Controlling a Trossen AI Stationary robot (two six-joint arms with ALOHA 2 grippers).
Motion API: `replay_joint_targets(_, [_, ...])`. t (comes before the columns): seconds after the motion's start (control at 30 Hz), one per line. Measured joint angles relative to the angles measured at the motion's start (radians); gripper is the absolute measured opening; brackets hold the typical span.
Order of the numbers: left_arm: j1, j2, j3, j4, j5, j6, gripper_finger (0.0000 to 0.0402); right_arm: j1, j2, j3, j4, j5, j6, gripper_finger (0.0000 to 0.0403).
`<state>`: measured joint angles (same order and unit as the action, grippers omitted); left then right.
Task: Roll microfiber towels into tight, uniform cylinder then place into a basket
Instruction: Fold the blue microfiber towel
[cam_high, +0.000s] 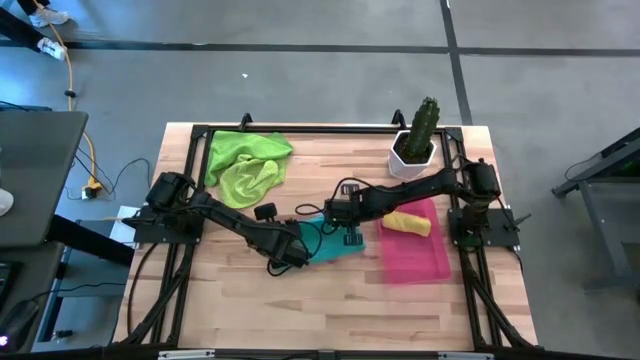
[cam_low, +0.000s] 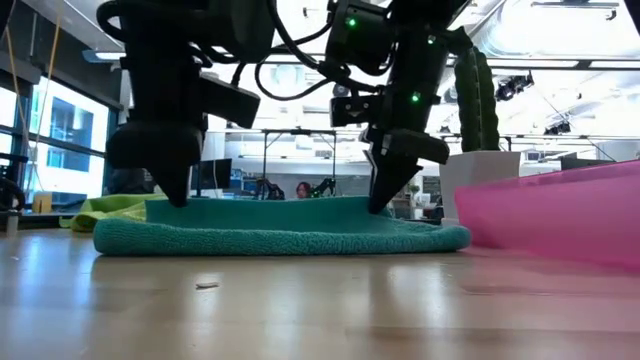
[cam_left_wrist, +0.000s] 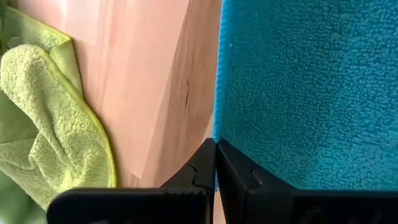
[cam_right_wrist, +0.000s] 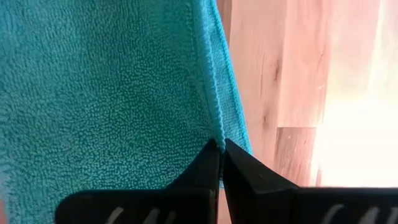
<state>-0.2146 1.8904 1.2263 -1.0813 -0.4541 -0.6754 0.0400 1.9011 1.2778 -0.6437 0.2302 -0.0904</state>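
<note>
Teal towel (cam_low: 280, 230) is folded, its upper layer held up off the desk (cam_low: 300, 310), long axis running between the two grippers, just beside the pink basket (cam_high: 415, 255) where a yellow towel (cam_high: 407, 223) is already sitting. Left gripper (cam_low: 172, 190) and right gripper (cam_low: 385, 200) are each pinching one of the towel's opposite edges, jaws pressed together on the hem. Judging from this, rolling needs both ends moving together, the right arm being nearer the basket.
</note>
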Motion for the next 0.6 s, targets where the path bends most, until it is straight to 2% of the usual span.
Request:
replay_joint_targets(0.27, [0.005,0.0,-0.001,0.0,0.005,-0.002,0.0,-0.008,0.0,0.0,0.02,0.002,-0.052,0.0007])
replay_joint_targets(0.43, [0.005,0.0,-0.001,0.0,0.006,-0.002,0.0,-0.007,0.0,0.0,0.006,0.012,-0.075,0.0062])
replay_joint_targets(0.6, [0.005,0.0,-0.001,0.005,0.005,-0.004,0.0,-0.007,-0.015,0.0,-0.066,0.161,-0.047,0.012])
